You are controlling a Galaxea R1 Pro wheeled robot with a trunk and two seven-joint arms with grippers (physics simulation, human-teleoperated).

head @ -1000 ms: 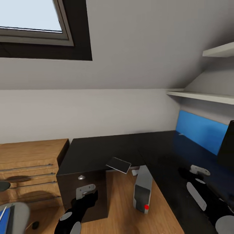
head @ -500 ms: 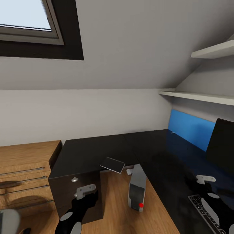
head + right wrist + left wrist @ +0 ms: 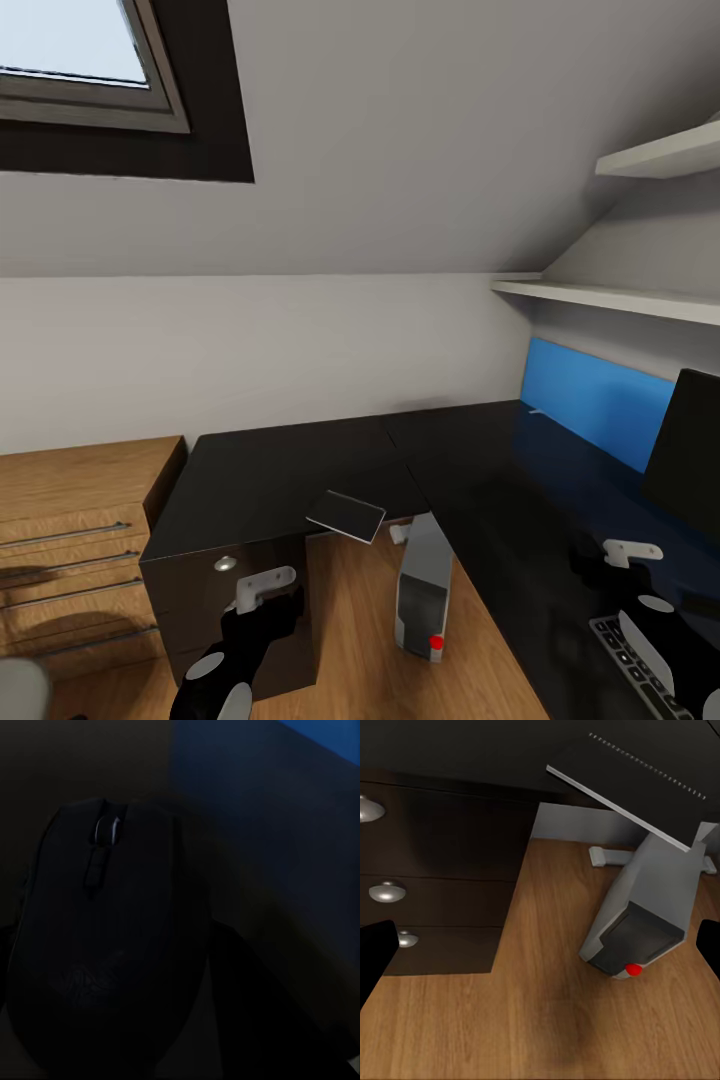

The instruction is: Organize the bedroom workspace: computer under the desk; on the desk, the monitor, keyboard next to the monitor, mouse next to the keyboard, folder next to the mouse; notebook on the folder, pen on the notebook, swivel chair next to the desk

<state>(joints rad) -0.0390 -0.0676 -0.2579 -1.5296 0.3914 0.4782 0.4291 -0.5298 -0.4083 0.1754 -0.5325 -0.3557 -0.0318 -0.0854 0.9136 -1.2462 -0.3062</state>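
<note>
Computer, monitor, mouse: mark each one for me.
computer [image 3: 424, 592], head view, on its dark front panel.
monitor [image 3: 690, 445], head view, on its black screen.
mouse [image 3: 105, 937], right wrist view, on its back below the scroll wheel.

The table [image 3: 290, 470] is L-shaped with a glossy black top, a blue back panel along its right wing and a black drawer unit with round metal knobs under its left end. The computer [image 3: 423, 588], a light grey tower with a darker front panel and a red dot low on that panel, stands tilted on the wooden floor inside the table's inner corner. The monitor [image 3: 688, 455], black-fronted, stands upright at the table's right end before the blue panel. The keyboard [image 3: 640, 668], black keys in a light grey frame, lies on the table near its front edge. The mouse [image 3: 105, 945], black with a scroll wheel, rests on the tabletop.
</note>
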